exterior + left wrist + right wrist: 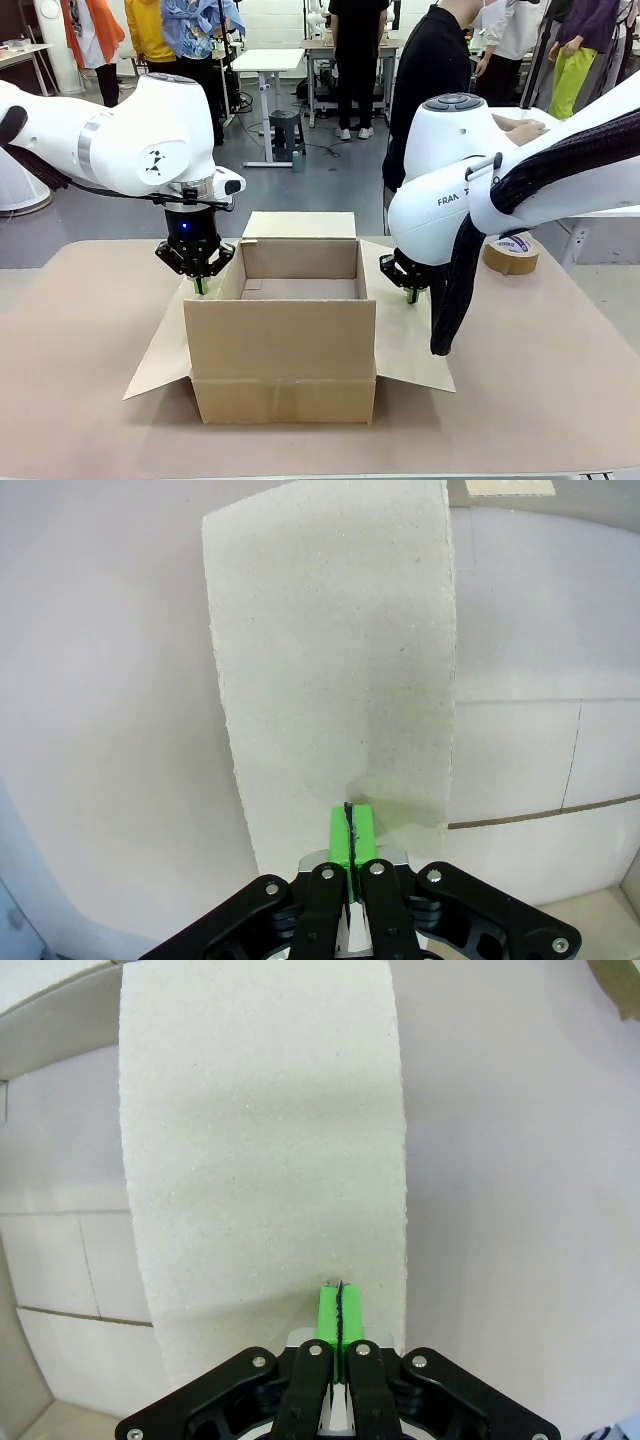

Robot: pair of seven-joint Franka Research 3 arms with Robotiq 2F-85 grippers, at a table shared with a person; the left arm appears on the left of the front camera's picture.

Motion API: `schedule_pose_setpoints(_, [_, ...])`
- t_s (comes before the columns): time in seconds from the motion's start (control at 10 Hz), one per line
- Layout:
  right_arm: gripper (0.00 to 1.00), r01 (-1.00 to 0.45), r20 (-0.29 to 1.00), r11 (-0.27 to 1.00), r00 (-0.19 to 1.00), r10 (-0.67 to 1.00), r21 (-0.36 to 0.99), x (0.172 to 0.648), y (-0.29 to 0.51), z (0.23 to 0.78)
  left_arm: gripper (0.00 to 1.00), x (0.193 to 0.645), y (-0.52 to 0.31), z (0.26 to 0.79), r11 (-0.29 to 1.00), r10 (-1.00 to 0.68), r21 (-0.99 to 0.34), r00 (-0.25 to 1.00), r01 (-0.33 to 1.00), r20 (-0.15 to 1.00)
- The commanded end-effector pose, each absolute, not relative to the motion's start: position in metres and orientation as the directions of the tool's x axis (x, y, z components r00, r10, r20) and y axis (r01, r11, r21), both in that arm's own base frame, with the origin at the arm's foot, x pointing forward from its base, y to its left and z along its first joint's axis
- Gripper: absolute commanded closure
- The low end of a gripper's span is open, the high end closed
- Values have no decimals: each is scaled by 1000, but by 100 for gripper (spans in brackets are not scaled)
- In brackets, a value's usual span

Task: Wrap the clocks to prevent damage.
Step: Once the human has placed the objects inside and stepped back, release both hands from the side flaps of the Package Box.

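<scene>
Sitting at centre frame in the front view: open cardboard box point(280, 340) on the tan worktop point(80, 330), nearer the lower edge. Interior visible, bare cardboard floor. Far flap point(300, 224) stands up behind the opening. Left flap point(165, 355) and right flap point(405, 340) are splayed outward and down, outer edges above the worktop.

Left claw point(201, 286): points straight down at the upper end of the left flap, just beside the box's left wall. Left wrist view: green pads pressed together point(350, 825), only a thin dark seam between them, nothing gripped. Tips sit over the near end of the flap point(340, 650); contact with the cardboard cannot be confirmed.

Right claw point(412, 295): mirror pose at the upper end of the right flap, just beside the right wall. Right wrist view: pads fully together point(338, 1310), holding nothing, tips over the flap point(260, 1140); contact likewise unclear.

Tape point(511, 254): brown roll lying flat on the worktop, right of centre, behind the right arm, well apart from the box.

Person point(430, 70) in a black top stands beyond the worktop, upper right of centre, a hand point(520, 127) resting on a white table behind.
</scene>
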State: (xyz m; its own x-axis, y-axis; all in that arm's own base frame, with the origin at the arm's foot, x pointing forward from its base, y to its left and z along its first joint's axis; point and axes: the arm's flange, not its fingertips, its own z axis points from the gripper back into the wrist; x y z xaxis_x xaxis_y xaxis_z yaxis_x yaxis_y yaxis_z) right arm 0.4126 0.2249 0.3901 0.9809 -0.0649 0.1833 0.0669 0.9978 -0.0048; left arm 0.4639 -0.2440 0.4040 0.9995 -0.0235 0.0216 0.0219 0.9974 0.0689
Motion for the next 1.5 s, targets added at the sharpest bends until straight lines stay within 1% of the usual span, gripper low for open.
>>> schedule_pose_setpoints(0.0, [99,66,183,998,981,-64,-7,412,225,389,100,464,-245,403,996,-15,88,999,12,31])
schedule_pose_setpoints(1.4, [99,66,183,998,981,-64,-7,412,225,389,100,464,-245,403,996,-15,88,999,12,31])
